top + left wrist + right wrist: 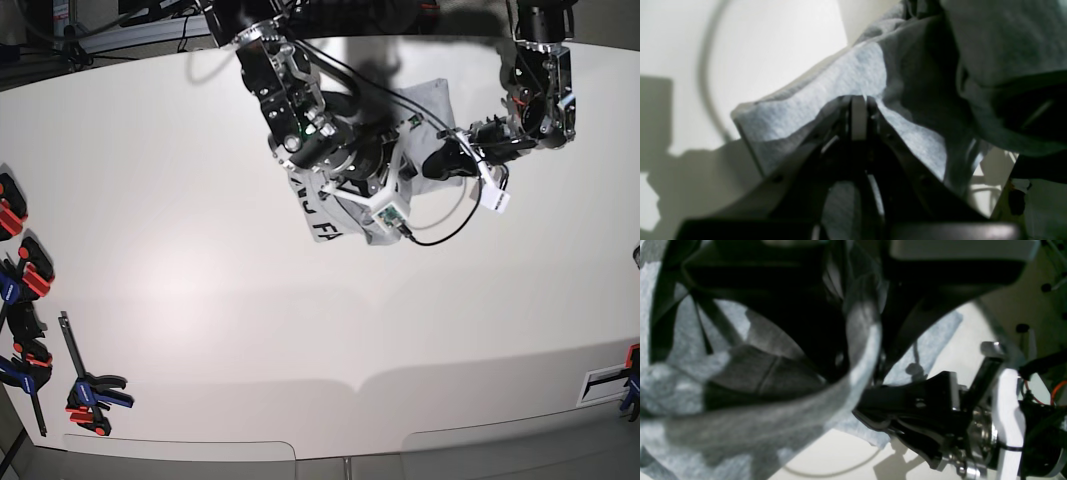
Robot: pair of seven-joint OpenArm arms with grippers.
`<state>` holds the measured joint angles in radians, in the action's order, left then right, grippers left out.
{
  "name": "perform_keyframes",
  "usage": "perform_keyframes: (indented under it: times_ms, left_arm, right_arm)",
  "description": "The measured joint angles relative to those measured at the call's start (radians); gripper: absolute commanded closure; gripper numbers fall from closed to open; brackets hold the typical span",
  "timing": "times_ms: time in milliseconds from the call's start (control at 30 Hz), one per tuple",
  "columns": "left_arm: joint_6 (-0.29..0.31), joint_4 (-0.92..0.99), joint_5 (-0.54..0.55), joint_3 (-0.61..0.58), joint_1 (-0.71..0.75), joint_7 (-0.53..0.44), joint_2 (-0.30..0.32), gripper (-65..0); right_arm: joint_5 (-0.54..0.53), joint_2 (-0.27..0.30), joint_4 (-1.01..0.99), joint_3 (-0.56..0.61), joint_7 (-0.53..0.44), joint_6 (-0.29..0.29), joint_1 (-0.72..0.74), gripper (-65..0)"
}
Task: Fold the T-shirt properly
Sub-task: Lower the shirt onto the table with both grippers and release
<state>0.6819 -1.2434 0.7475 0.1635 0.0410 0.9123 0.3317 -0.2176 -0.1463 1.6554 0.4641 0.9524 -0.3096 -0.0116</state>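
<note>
The light heather-grey T-shirt (335,212) is bunched up at the table's far middle, lifted by the right arm, with black lettering showing on its lower left fold. In the left wrist view my left gripper (858,100) is shut, holding nothing, its tips just over the T-shirt (826,93). The right wrist view has my right gripper (868,371) with its black fingers closed around a band of the T-shirt (740,426), and the left gripper (870,411) just below it. From the base view, the left gripper (432,163) and right gripper (405,160) meet tip to tip at the cloth.
White table (200,300) with a curved front edge. Several red, blue and black clamps (90,395) lie along the left edge. A black cable (450,225) loops beside the shirt, and a white tag (495,197) hangs off the left arm.
</note>
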Motion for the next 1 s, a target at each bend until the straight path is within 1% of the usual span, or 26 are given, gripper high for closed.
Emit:
perform_keyframes:
  times_ms: [133, 233, 300, 367, 433, 533, 667, 700, 767, 867, 900, 967, 1000]
  left_arm:
    - [0.0, 0.0, 0.0, 0.0, 0.0, 0.0, 0.0, 0.0]
    - [0.0, 0.0, 0.0, -0.001, 0.0, -0.017, 0.0, 0.0]
    - [-0.004, 0.0, 0.038, -0.001, 0.0, -0.018, 0.002, 0.0]
    - [-0.014, -0.004, 0.105, -0.004, 0.003, -0.014, 0.018, 0.0]
    - [-0.02, -0.023, 0.144, -0.006, 0.006, 0.004, 0.037, 0.0]
    - [-0.006, -0.073, 0.138, 0.002, 0.009, 0.008, 0.077, 0.0]
    - [-0.005, -0.15, 0.141, 0.066, 0.008, 0.032, 0.119, 0.0]
    - [-0.004, -0.165, 0.143, 0.087, 0.008, 0.034, 0.127, 0.0]
    - [-0.005, -0.189, 0.143, 0.13, 0.008, 0.069, 0.138, 0.0]
    - [-0.004, -0.206, 0.146, 0.209, 0.008, 0.149, 0.142, 0.0]
    - [-0.008, -0.206, 0.144, 0.233, 0.009, 0.174, 0.143, 0.0]
    - [-0.045, -0.208, 0.146, 0.267, 0.032, 0.188, 0.143, 0.0]
    - [-0.05, -0.208, 0.146, 0.277, 0.052, 0.188, 0.144, 0.0]
  right_arm:
    - [-0.049, 0.0, 0.0, 0.0, -0.003, 0.0, 0.0, 0.0]
    - [-0.055, 0.0, 0.0, 0.013, -0.01, 0.0, 0.0, 0.0]
    - [-0.056, 0.0, 0.0, 0.02, -0.01, 0.0, 0.0, 0.0]
    - [-0.055, 0.0, 0.0, 0.024, -0.01, 0.0, 0.0, 0.0]
    - [-0.056, 0.0, 0.0, 0.024, -0.01, 0.0, 0.0, 0.0]
    - [-0.056, 0.0, 0.0, 0.024, -0.011, 0.0, 0.0, 0.0]
    - [-0.056, 0.0, 0.0, 0.024, -0.013, 0.0, 0.0, 0.0]
    - [-0.055, 0.0, 0.0, 0.024, -0.013, 0.0, 0.0, -1.0]
    - [-0.056, 0.0, 0.0, 0.024, -0.013, 0.0, 0.0, -4.8]
    - [-0.056, 0.0, 0.0, 0.024, -0.013, 0.0, 0.0, -5.3]
    - [-0.056, 0.0, 0.0, 0.025, -0.013, 0.0, 0.0, -7.6]
    - [-0.086, 0.0, 0.0, 0.034, 0.029, -0.003, 0.001, -16.2]
    - [-0.098, 0.002, 0.0, 0.046, 0.048, -0.021, 0.003, -20.5]
